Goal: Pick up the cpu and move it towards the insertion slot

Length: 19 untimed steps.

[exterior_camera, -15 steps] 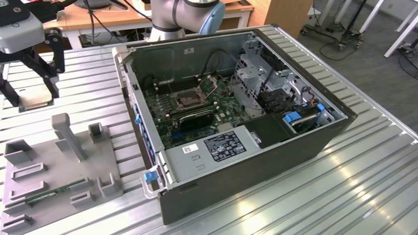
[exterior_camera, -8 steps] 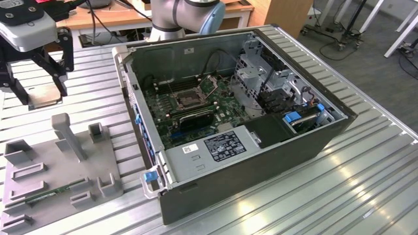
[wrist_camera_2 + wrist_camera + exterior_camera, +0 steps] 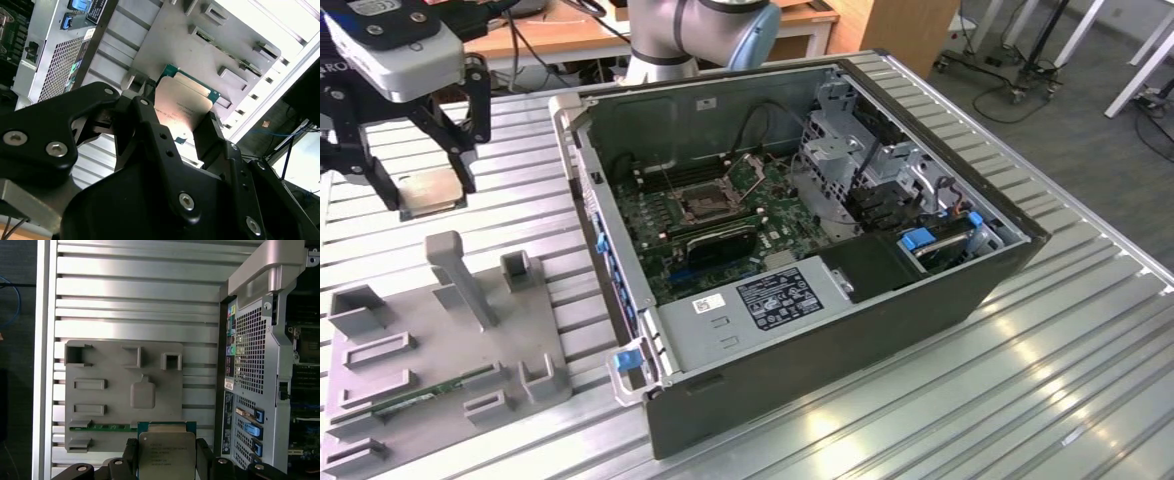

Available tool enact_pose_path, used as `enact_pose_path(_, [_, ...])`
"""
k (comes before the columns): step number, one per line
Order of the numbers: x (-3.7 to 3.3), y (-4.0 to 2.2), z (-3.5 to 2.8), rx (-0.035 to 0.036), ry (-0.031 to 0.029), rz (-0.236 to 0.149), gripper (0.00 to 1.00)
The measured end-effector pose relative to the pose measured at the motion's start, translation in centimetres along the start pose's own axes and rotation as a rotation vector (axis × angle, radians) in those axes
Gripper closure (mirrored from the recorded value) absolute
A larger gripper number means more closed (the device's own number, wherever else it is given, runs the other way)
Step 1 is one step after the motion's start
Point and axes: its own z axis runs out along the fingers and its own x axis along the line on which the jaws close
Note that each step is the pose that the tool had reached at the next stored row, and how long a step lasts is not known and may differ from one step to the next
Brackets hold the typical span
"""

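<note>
Ribbed metal table (image 3: 1067, 330) carries computer case (image 3: 854, 300), grey tray (image 3: 440, 340).

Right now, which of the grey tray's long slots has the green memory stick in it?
The slot toward the grey tray's front side in the exterior view: the green memory stick lies there. The other long slots are bare grey.

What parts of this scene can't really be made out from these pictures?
- The cpu: in the first wrist view its lower end is cut off by the picture edge and its sides are covered by the hand.
- The insertion slot: in the exterior view its contacts are too small to tell.
- The memory stick on the grey tray: partly hidden by the tray's recess walls in the exterior view.
</note>
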Motion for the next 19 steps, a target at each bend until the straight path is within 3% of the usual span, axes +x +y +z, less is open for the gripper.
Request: enact_pose_path(19, [-3.21, -0.03, 0.14, 0.0000, -0.0001, 0.000, 0.45])
